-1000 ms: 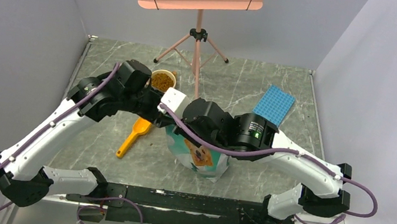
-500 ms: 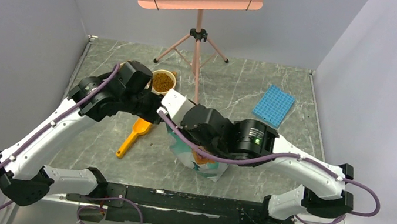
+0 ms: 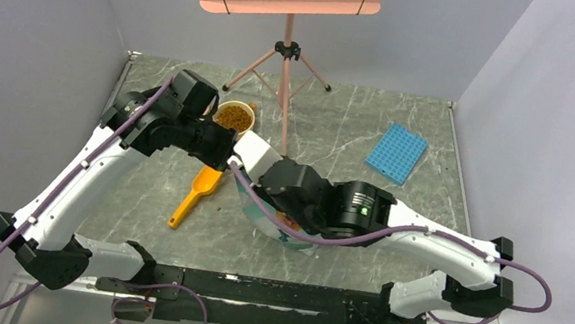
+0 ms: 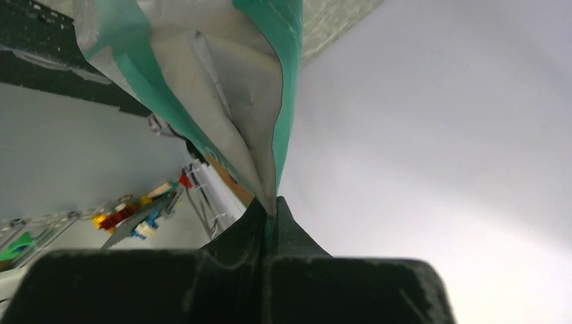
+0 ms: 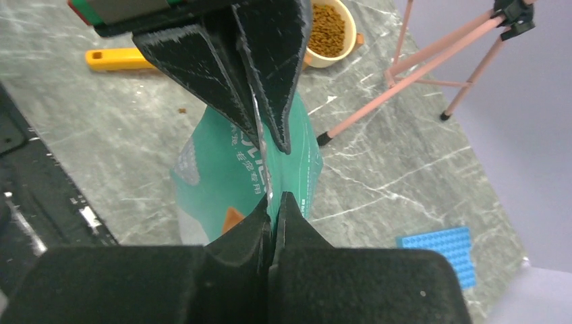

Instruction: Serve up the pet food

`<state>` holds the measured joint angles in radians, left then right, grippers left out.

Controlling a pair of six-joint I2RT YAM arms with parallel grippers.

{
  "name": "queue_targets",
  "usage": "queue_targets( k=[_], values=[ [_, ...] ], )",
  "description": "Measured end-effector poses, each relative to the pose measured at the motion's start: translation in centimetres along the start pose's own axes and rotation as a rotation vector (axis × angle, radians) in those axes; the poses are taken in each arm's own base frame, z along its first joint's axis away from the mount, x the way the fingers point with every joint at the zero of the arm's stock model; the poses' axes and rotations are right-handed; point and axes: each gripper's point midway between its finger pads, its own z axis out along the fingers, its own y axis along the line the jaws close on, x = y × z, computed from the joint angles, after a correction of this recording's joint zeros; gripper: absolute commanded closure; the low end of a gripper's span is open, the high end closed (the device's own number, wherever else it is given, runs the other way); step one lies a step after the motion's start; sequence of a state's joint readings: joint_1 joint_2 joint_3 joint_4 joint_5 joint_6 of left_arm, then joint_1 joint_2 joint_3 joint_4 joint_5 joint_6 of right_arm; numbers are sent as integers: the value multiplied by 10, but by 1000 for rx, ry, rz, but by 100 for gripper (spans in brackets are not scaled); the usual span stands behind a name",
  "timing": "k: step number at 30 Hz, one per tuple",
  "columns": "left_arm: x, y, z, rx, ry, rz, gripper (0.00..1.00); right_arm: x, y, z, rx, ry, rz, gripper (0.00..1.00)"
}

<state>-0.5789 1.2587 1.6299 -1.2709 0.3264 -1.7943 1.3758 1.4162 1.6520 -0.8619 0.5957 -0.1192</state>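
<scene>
Brown pet food [image 5: 327, 30] sits in the bowl [image 5: 332, 62] toward the far-left corner of the table [image 3: 339, 135]: loose, light, spillable, best carried by container. The left gripper [image 4: 270, 210] and right gripper [image 5: 273, 202] both clamp the top edge of the teal bag [image 5: 229, 169].

The right arm [image 3: 346, 209] hides most of the bag [image 3: 260, 220] (teal edges show). The kibble [image 3: 231, 117] is too small to separate.

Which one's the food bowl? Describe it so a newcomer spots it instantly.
Find the pink tripod stand at the back of the grey marble table. Just left of its front leg sits a small cream bowl of brown kibble. It is the only round container: the yellow scoop lies flat nearer the front, and the teal bag is a soft pouch.
</scene>
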Motion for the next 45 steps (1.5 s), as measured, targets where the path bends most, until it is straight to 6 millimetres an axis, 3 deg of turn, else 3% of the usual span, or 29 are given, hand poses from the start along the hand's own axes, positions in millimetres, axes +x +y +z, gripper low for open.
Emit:
queue_targets(
  k=[5,8,10,12,13,14,15,23,24,26,27,28,38,39,40,41,43,45],
  values=[
    [13,3,-5,-13,74,29,100,2,-1,-12,-33,-34,66,99],
    [11,2,-5,-12,68,26,100,0,-1,-8,-29,-30,68,77],
    [0,2,-4,-14,27,10,100,0,-8,-8,5,-4,49,75],
    [-14,0,-4,-6,-20,-16,100,-1,-17,-9,36,12,41,76],
    [-17,-2,-5,1,-32,-20,100,-1,-20,-9,44,17,43,84],
    [-19,-3,-6,5,-44,-22,100,0,-22,-8,50,22,43,99],
    [-21,-4,-6,9,-54,-23,100,1,-23,-8,52,27,44,100],
    [-14,-5,-10,15,-22,-24,100,9,-20,-18,4,-23,85,100],
    [-11,-5,-10,15,-11,-23,100,10,-21,-20,0,-29,93,96],
    [-9,-5,-11,15,0,-23,100,11,-22,-21,-4,-33,107,75],
    [-10,-5,-10,15,-9,-23,100,12,-24,-21,4,-29,110,84],
    [-14,-4,-10,11,-24,-31,100,17,-29,-23,23,-13,106,100],
    [-16,-3,-12,23,-28,-41,100,19,-30,-31,-14,-17,99,100],
    [-16,-2,-12,31,-25,-44,96,19,-29,-31,-27,-18,98,92],
    [-16,-1,-12,42,-23,-47,85,18,-27,-32,-41,-19,97,80],
    [-16,1,-13,52,-21,-50,65,17,-25,-32,-60,-19,97,73],
    [-21,5,-14,73,-48,-51,43,15,-23,-33,-80,-21,91,67],
    [-32,6,-19,104,-103,-73,35,12,-26,-35,-81,-32,89,63]
  ],
)
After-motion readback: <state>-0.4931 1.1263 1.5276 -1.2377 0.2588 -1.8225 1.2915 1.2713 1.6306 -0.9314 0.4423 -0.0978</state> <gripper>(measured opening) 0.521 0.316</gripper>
